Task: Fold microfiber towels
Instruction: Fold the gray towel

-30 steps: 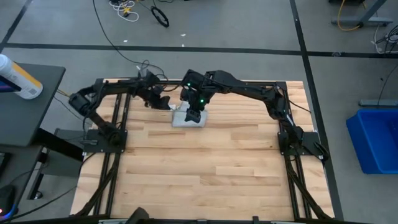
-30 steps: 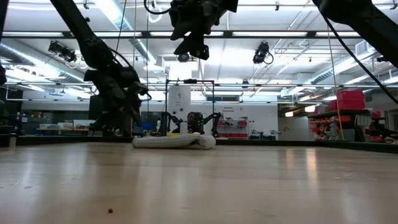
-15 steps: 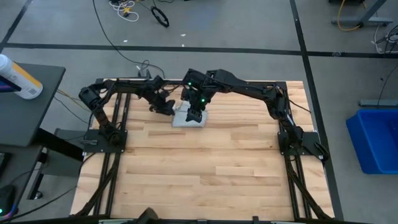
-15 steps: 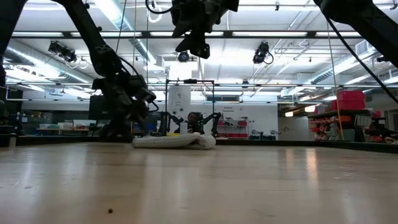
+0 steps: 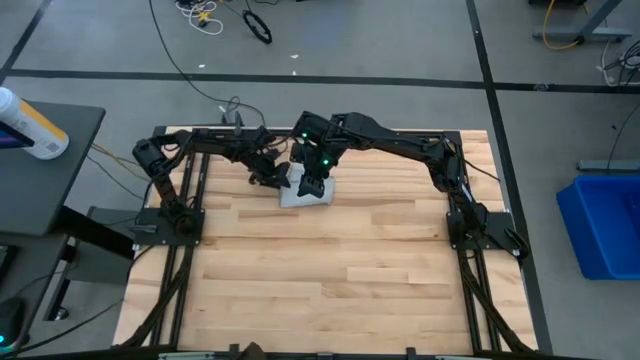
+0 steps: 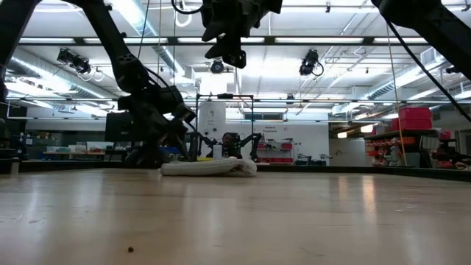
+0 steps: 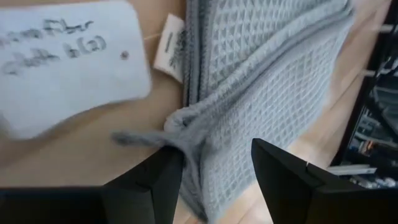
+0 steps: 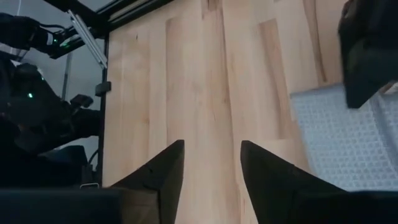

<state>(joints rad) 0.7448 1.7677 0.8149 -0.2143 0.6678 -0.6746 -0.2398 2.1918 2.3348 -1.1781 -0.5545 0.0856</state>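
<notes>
The grey-blue towel lies folded flat on the wooden table toward its far edge; the low view shows it as a low bundle. Its white tag sticks out from one edge. My left gripper is open and low at the towel's left end; its fingers stand on either side of a folded corner. My right gripper is open and empty, high above the towel. Its wrist view shows the towel below it. My left gripper comes at the towel's folded corner slanting down from the table's left, one finger on each side of it. Whether the fingers touch the cloth, I cannot tell. The towel lies on the table.
A white handwritten label card lies on the table beside the towel's tag. Bare wooden table stretches toward the near edge. Black frame rails run along the left and right sides.
My left gripper has gone toward the table's right edge and down, from left of the towel up to its left end.
</notes>
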